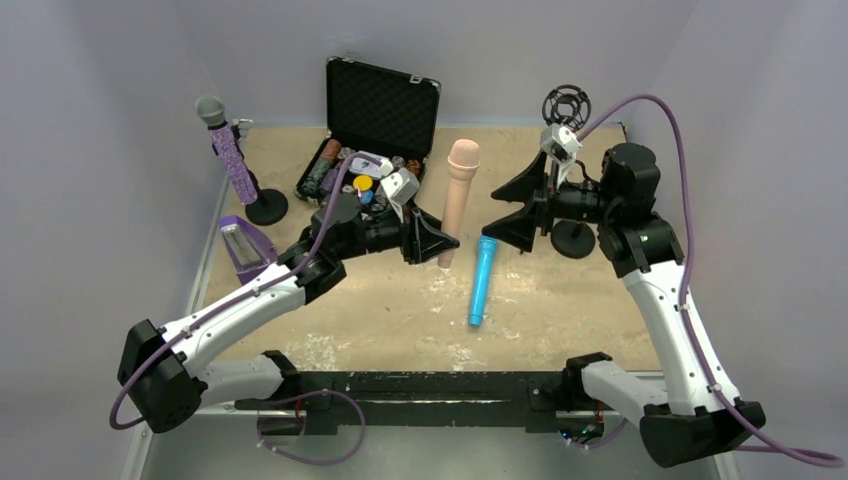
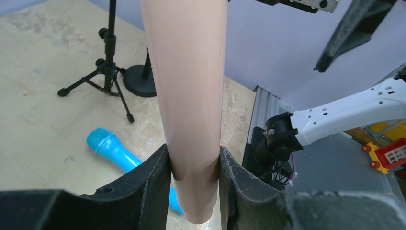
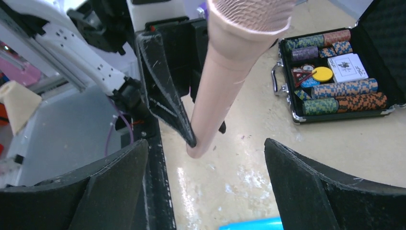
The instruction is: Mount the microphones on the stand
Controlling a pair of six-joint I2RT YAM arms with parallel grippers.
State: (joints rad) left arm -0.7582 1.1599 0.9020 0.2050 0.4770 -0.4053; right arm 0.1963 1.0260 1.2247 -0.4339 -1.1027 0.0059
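- The sandy tabletop point(image 1: 560, 300) carries everything, with both arms reaching in from its near edge.
- The left gripper point(image 1: 442, 245) is clamped on the lower end of the pale pink microphone point(image 1: 455, 205). In the left wrist view its black fingers point(image 2: 158, 182) press on both sides of the barrel.
- The right gripper point(image 1: 490, 217) faces it from the right with its jaws spread wide and nothing between them. It stands just beside the pink microphone without touching it.
- An open black poker-chip case point(image 1: 385, 110) sits at the far edge, with rows of chips inside.
- A black stand topped by a ring shock mount point(image 1: 567, 105) rises behind the right gripper.
- The pink microphone stands nearly upright, mesh head up, its bottom end clear of the table.
- The glittery purple microphone point(image 1: 230, 155) leans in a round-based stand point(image 1: 266, 207) at the far left.
- The bright blue microphone point(image 1: 481, 282) lies flat on the table, near the grippers on their near side.
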